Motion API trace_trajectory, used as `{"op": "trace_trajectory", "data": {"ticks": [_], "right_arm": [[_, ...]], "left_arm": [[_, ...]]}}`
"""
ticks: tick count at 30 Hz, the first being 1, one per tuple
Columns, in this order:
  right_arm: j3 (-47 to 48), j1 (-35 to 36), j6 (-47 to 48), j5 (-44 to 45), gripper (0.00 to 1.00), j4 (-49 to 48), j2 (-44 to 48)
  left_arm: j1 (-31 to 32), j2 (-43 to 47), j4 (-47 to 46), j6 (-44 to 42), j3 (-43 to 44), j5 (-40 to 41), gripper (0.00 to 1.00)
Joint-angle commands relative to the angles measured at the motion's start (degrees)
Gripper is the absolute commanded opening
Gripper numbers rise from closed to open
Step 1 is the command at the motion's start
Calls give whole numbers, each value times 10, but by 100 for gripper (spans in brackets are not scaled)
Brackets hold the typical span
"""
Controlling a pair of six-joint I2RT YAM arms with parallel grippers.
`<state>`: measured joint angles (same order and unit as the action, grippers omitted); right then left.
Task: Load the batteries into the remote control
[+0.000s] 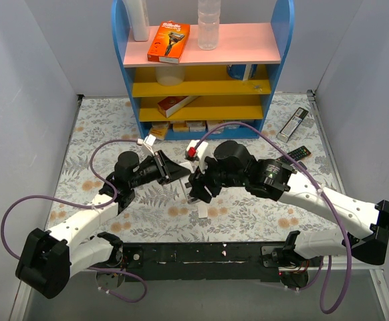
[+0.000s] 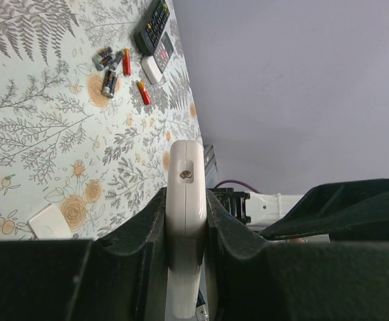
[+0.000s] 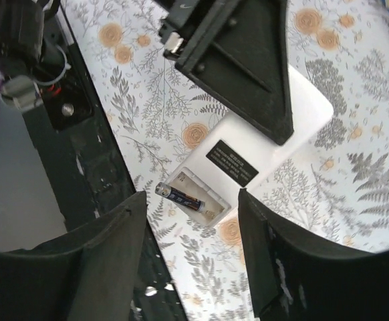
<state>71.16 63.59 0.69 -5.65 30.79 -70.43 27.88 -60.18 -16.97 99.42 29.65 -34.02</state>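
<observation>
My left gripper (image 1: 180, 172) is shut on the white remote control (image 2: 185, 194), held edge-on between the jaws above the table. In the right wrist view its plain back (image 3: 275, 144) faces the camera, with a black label and an open battery compartment. One dark battery (image 3: 181, 197) lies askew in that compartment, its end sticking out over the edge. My right gripper (image 3: 191, 251) is open and empty, close over the compartment end of the remote. Several loose batteries (image 2: 109, 70), some dark and some red, lie on the floral table in the left wrist view.
A small white cover piece (image 2: 49, 221) lies on the table below the remote. A long black remote (image 2: 153, 23) and a small white one (image 2: 152, 69) lie by the loose batteries. A silver remote (image 1: 293, 124) lies at right. A blue shelf unit (image 1: 204, 67) stands at the back.
</observation>
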Motion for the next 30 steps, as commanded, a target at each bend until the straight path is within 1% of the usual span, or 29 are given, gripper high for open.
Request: {"op": "trace_trajectory", "data": {"ticks": [1, 7, 8, 9, 12, 17, 27, 30], "right_arm": [[35, 3, -148, 46, 63, 14, 2], [56, 10, -189, 54, 57, 54, -29], [59, 12, -196, 70, 55, 63, -36], [64, 14, -201, 71, 51, 66, -40], [72, 21, -214, 83, 45, 75, -54], [88, 34, -225, 104, 41, 90, -82], [96, 48, -242, 117, 33, 99, -102], [95, 50, -244, 124, 33, 103, -103]], "left_arm": [[2, 23, -7, 18, -11, 52, 0], [2, 16, -11, 24, -7, 62, 0], [1, 16, -11, 24, -6, 63, 0], [1, 15, -9, 24, -6, 65, 0], [1, 15, -6, 24, -5, 69, 0], [1, 16, -2, 25, -5, 72, 0], [2, 23, -3, 31, -8, 73, 0], [2, 24, -3, 32, -8, 73, 0]]}}
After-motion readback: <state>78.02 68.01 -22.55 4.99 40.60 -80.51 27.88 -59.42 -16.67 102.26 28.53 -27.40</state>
